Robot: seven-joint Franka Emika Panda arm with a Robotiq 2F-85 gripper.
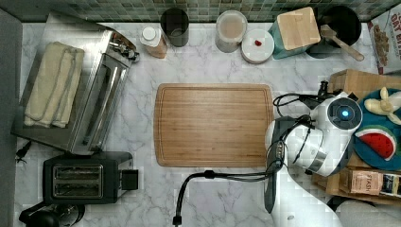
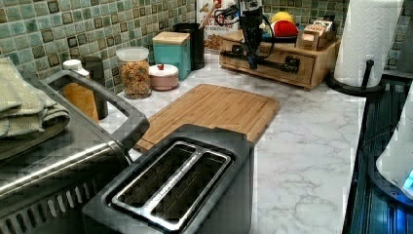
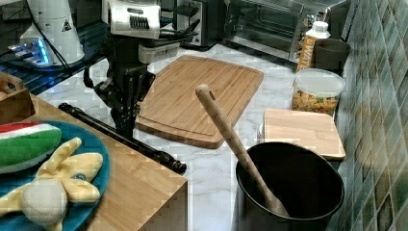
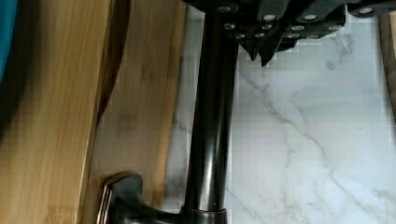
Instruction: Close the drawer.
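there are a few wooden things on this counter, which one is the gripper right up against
The drawer under the blue plate: the gripper sits at its dark bar handle. The cutting board lies flat beside it, and the wooden lid is by the backsplash.

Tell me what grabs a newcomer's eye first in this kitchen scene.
The large bamboo cutting board lies mid-counter on the white marble. At the top view's right, the white robot arm's gripper hangs at the long black handle bar of the light-wood drawer, beneath a blue plate holding a toy watermelon slice.
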